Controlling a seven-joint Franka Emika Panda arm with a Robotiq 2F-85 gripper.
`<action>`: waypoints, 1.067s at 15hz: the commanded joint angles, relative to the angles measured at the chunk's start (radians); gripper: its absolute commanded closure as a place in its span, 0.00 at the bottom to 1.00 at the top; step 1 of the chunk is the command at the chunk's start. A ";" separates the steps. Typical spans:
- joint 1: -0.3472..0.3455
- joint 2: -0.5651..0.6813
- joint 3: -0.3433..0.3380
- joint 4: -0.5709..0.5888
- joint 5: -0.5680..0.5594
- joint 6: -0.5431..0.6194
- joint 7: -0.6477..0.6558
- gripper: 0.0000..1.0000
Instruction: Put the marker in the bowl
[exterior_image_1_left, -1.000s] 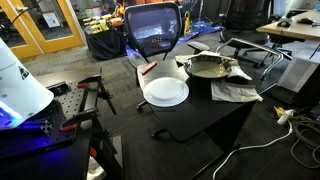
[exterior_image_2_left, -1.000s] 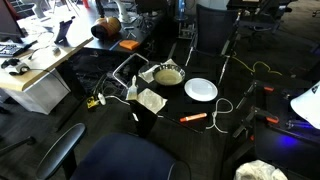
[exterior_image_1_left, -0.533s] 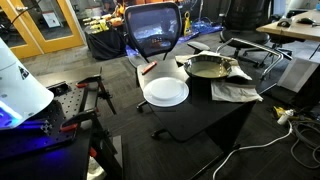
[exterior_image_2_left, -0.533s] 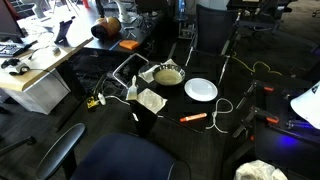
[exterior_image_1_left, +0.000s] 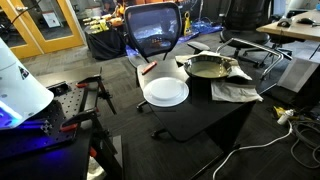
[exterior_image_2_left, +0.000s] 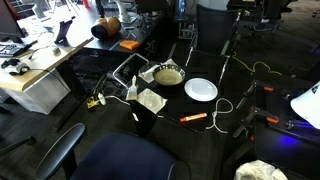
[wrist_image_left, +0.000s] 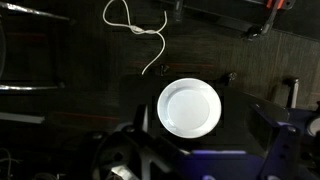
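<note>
The red marker (exterior_image_1_left: 148, 69) lies on the black table beside the far edge of the white plate (exterior_image_1_left: 165, 92); it also shows in an exterior view (exterior_image_2_left: 193, 118), near the table's edge. The grey-olive metal bowl (exterior_image_1_left: 207, 67) stands next to the plate and shows in both exterior views (exterior_image_2_left: 168, 76). The wrist view looks down on the plate (wrist_image_left: 189, 108) from high up; marker and bowl do not show there. Dark gripper parts (wrist_image_left: 135, 160) lie at the bottom of the wrist view, too dark to read. The gripper is far from the marker.
A crumpled grey cloth (exterior_image_1_left: 235, 92) lies by the bowl. A mesh office chair (exterior_image_1_left: 153, 30) stands behind the table. A white cable (wrist_image_left: 135, 25) loops on the floor. The robot's white body (exterior_image_1_left: 15, 80) is at the frame edge, with red clamps (exterior_image_1_left: 90, 85) nearby.
</note>
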 joint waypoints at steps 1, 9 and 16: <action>0.077 0.092 0.025 -0.011 0.028 0.135 -0.065 0.00; 0.219 0.294 0.056 -0.062 0.165 0.536 -0.231 0.00; 0.287 0.493 0.063 -0.063 0.338 0.732 -0.493 0.00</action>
